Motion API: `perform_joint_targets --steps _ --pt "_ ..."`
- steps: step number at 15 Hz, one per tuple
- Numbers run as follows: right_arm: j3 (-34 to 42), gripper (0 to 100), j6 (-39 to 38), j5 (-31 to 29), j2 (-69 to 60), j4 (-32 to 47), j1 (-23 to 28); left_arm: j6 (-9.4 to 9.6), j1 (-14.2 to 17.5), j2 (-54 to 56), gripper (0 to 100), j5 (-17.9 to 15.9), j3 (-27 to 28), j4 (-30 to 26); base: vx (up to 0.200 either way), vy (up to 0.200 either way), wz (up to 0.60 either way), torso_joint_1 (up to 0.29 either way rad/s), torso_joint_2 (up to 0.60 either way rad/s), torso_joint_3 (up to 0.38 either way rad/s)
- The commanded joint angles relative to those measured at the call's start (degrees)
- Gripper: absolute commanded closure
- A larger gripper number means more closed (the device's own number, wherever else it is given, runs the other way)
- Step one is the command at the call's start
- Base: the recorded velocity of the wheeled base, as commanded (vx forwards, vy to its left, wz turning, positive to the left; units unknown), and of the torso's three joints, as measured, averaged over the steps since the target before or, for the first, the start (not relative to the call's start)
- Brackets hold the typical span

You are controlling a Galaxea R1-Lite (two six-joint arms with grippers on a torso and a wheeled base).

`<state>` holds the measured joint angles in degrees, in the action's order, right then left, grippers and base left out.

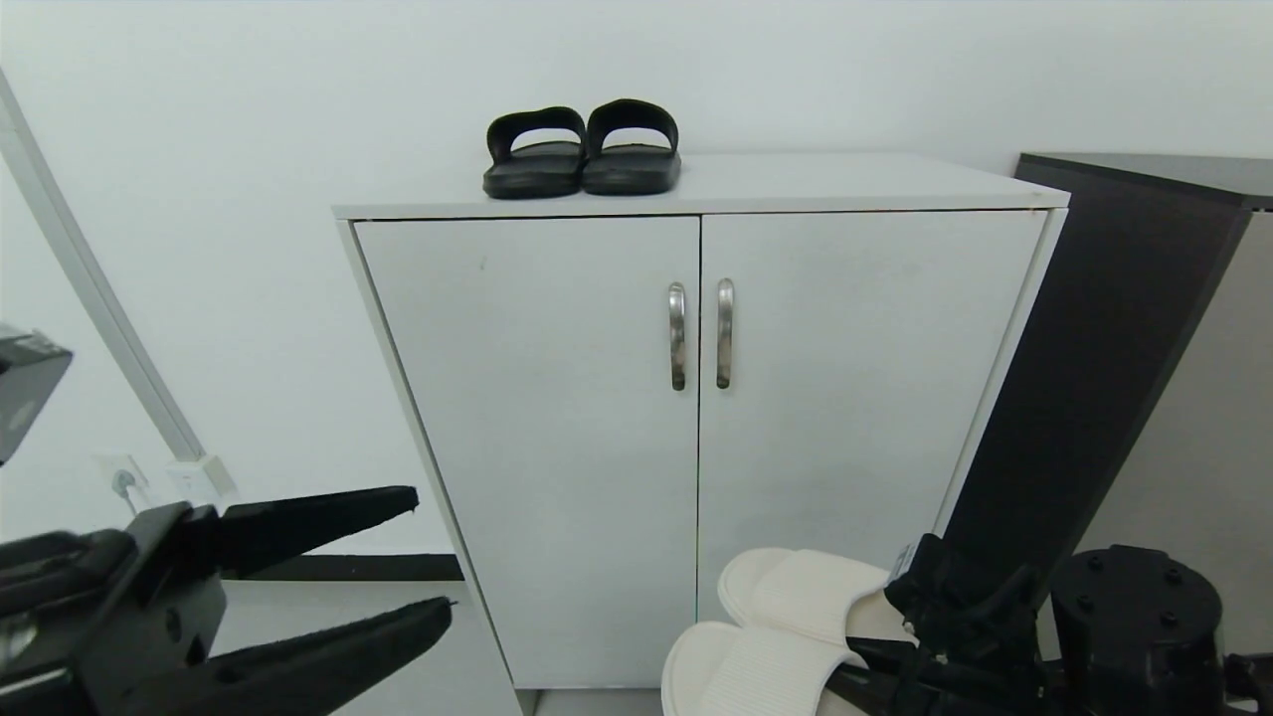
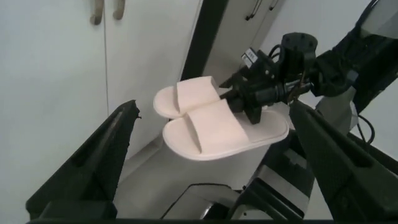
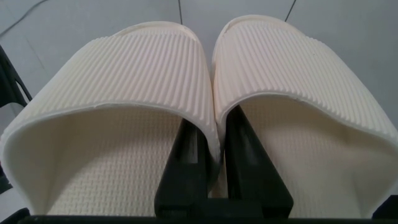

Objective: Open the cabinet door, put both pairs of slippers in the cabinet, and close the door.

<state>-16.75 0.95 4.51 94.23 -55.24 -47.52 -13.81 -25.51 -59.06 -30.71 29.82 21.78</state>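
Observation:
A white two-door cabinet (image 1: 557,418) stands against the wall, both doors closed, with two metal handles (image 1: 677,336) at the centre seam. On its top sits a pair of black slippers (image 1: 582,149). A pair of white slippers (image 1: 786,626) hangs low in front of the right door, held side by side by my right gripper (image 1: 895,636). In the right wrist view that gripper (image 3: 214,168) is shut on the slippers' touching inner edges (image 3: 211,112). My left gripper (image 1: 435,549) stands open at the lower left, beside the cabinet's left door. From the left wrist the white slippers (image 2: 217,124) show between its open fingers, farther off.
A dark cabinet (image 1: 1124,348) stands right next to the white one on its right. A slanted wall strip and a wall socket (image 1: 124,482) are at the left. Bare floor (image 1: 298,617) lies left of the cabinet base.

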Motion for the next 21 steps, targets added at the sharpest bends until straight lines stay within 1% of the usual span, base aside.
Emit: perform_joint_targets --steps 1,2,3,4,5,6,7,8,9,10,11,12,13,15,16,17,20,21 --pt "0.14 100 0.02 -0.03 0.25 -0.14 -0.29 -0.16 -3.58 -5.98 0 0.21 1.38 6.08 0.000 0.000 0.00 0.000 0.00 0.000" --pt "0.05 100 0.02 -0.03 0.25 -0.14 -0.29 -0.16 -5.25 -8.70 0 1.53 2.44 9.77 0.000 0.000 0.00 0.000 0.00 0.000" --pt "0.05 100 0.02 -0.03 0.25 -0.14 -0.29 -0.16 -7.44 -12.04 0 3.64 3.14 12.84 0.000 0.000 0.00 0.000 0.00 0.000" --pt "0.05 100 0.02 -0.03 0.34 -0.14 -0.29 -0.34 -9.29 -14.85 0 3.99 4.02 15.22 0.000 0.000 0.00 0.000 0.00 0.000" --pt "0.05 100 0.02 -0.03 0.34 -0.14 -0.29 -0.43 -10.34 -17.67 0 3.99 4.90 16.71 0.000 0.000 0.00 0.000 0.00 0.000" --pt "0.05 100 0.02 0.06 0.25 -0.14 -0.29 -0.51 -11.75 -21.00 0 4.17 7.01 17.94 0.000 0.000 0.00 0.000 0.00 0.000" --pt "0.05 100 0.02 0.06 0.34 -0.14 -0.29 -0.95 -12.01 -24.08 0 4.34 10.00 18.12 0.000 0.000 0.00 0.000 0.00 0.000" --pt "0.05 100 -0.07 0.06 0.34 -0.14 -0.38 -1.92 -12.01 -26.54 0 4.43 12.46 18.29 0.000 0.000 0.00 0.000 0.00 0.000" --pt "-0.04 100 -0.07 0.15 0.42 -0.14 -0.56 -2.10 -12.45 -27.86 0 3.99 13.86 18.29 0.000 0.000 0.00 0.000 0.00 0.000" --pt "-0.04 100 -0.07 0.15 0.78 -0.14 -1.08 -2.18 -13.86 -29.27 0 3.99 15.88 18.12 0.000 0.000 0.00 0.000 0.00 0.000" --pt "-0.04 100 -0.07 0.15 1.22 -0.40 -1.08 -2.27 -14.04 -30.59 0 3.99 18.17 17.68 0.000 0.000 0.00 0.000 0.00 0.000" --pt "0.05 100 -0.07 0.15 1.92 -1.19 -1.08 -2.89 -14.04 -32.43 0 3.99 21.16 16.98 0.000 0.000 0.00 0.000 0.00 0.000" --pt "0.14 100 -0.07 0.06 2.45 -2.42 -1.08 -3.94 -13.86 -34.45 0 4.34 24.15 16.54 0.000 0.000 0.00 0.000 0.00 0.000" --pt "0.14 100 -0.60 -0.12 3.24 -4.18 -0.91 -5.00 -12.10 -38.23 0 3.99 28.19 16.62 0.000 0.000 0.00 0.000 0.00 0.000" --pt "0.14 100 -0.69 -0.12 3.41 -4.35 -0.91 -5.00 -11.93 -38.93 0 3.99 28.63 16.71 0.000 0.000 0.00 0.000 0.00 0.000" --pt "0.14 100 -0.69 -0.03 4.20 -4.62 -0.73 -5.17 -11.75 -41.57 0 4.08 30.47 16.80 0.000 0.000 0.00 0.000 0.00 0.000" --pt "0.05 100 -0.69 -0.03 4.82 -4.79 -0.73 -5.26 -10.96 -43.24 0 3.99 32.58 16.45 0.000 0.000 0.00 0.000 0.00 0.000" --pt "-0.13 100 -0.69 -0.03 4.73 -4.88 -0.73 -6.23 -10.17 -44.03 0 4.17 33.90 16.45 0.000 0.000 0.00 0.000 0.00 0.000"
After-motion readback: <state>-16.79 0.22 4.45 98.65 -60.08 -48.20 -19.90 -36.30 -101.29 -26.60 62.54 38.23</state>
